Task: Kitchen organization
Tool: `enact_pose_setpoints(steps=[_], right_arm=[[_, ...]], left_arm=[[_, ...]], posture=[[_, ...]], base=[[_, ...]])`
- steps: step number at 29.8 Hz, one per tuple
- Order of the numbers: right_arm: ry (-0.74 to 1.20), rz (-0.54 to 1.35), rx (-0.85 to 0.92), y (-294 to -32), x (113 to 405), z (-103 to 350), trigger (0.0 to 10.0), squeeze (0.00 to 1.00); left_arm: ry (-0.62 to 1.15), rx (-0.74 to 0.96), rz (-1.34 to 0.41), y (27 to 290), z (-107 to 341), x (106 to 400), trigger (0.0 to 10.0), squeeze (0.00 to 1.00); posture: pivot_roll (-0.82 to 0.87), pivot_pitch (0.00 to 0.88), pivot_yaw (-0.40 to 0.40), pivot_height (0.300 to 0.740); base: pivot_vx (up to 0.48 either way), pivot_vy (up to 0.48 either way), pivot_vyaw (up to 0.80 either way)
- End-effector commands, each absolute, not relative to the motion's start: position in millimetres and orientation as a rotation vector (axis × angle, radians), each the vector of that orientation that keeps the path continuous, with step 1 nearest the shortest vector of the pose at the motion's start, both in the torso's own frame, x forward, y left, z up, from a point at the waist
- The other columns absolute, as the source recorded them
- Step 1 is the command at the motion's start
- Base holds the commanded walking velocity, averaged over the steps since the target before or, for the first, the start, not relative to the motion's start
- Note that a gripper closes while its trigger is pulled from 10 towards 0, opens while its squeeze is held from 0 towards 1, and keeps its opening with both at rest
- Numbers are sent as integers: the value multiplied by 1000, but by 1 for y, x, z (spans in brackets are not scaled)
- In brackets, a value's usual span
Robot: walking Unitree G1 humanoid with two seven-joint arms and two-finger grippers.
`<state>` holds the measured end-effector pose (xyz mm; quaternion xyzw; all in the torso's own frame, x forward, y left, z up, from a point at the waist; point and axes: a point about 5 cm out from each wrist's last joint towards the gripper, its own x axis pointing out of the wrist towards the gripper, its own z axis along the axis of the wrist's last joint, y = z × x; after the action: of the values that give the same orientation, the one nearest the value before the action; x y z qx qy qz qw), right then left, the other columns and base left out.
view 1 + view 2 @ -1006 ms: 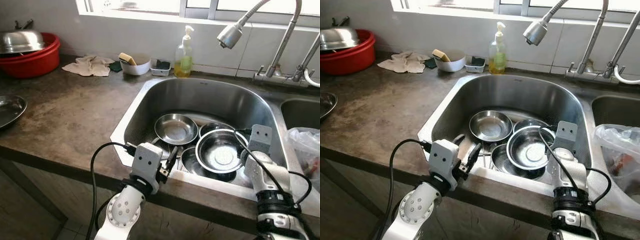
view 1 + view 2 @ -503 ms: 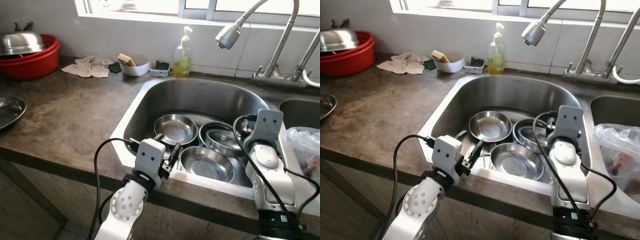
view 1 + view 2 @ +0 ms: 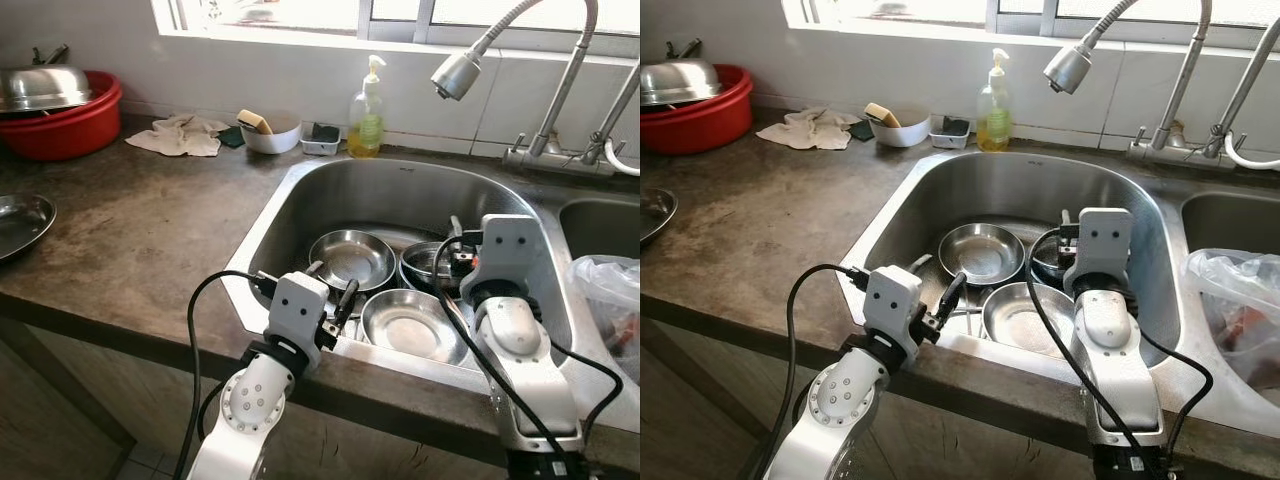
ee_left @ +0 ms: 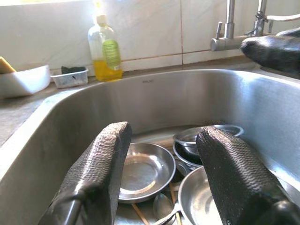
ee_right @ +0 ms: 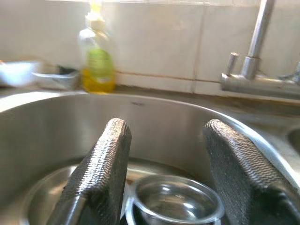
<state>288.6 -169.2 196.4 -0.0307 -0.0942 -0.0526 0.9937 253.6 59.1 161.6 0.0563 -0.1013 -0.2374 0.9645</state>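
Note:
Several steel bowls lie in the sink (image 3: pixel 300 190): a shallow one (image 3: pixel 352 256) at the middle, a wider one (image 3: pixel 412 322) near the front, and a small stack (image 3: pixel 430 262) at the back right. My right gripper (image 3: pixel 457 240) hangs over that stack. In the right wrist view my right gripper (image 5: pixel 167 131) is open, and the stack's top bowl (image 5: pixel 173 201) sits low between the fingers (image 5: pixel 101 173), not gripped. My left gripper (image 3: pixel 341 301) rests at the sink's near rim. It is open and empty in the left wrist view (image 4: pixel 164 136), pointing at the bowls.
The faucet spray head (image 3: pixel 458 72) hangs over the sink. A soap bottle (image 3: pixel 367 110), a white bowl with a sponge (image 3: pixel 270 130) and a cloth (image 3: pixel 180 135) line the back. A red basin (image 3: pixel 60 115) and a steel plate (image 3: pixel 20 220) sit left. A plastic bag (image 3: pixel 610 290) fills the right basin.
The steel bowl that was tilted up at my right gripper a second ago now lies on the stack at the back right. My right arm has reached forward and a little left over it.

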Motion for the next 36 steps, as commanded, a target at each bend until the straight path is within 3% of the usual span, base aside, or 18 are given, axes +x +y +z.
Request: enact_pose_setpoints(steps=[1,6,7,14,15,36], right_arm=[[-237,-50,-42,-162,283,203,10000,0],[-251,21,-27,-152,270,200,10000,0],[-250,33,-29,-151,268,199,10000,1000],[-219,72,-79,-144,254,188,10000,1000],[-209,77,-83,-143,251,185,10000,0],[-205,88,-60,-139,249,186,10000,0]], left_arm=[[-206,125,-476,59,161,254,10000,0],[-207,126,-473,61,160,253,10000,0],[-207,125,-473,61,160,253,10000,0],[-202,123,-476,63,159,248,10000,0],[-198,124,-479,63,158,246,10000,0],[-167,115,-478,64,151,241,10000,0]], posture=[[-8,0,-21,740],[-11,0,-15,740],[-11,0,-14,740],[-12,0,-6,740],[-12,0,-8,740],[-8,0,-5,740]], base=[[0,0,0],[0,0,0],[0,0,0],[0,0,0],[0,0,0],[-69,0,0]])
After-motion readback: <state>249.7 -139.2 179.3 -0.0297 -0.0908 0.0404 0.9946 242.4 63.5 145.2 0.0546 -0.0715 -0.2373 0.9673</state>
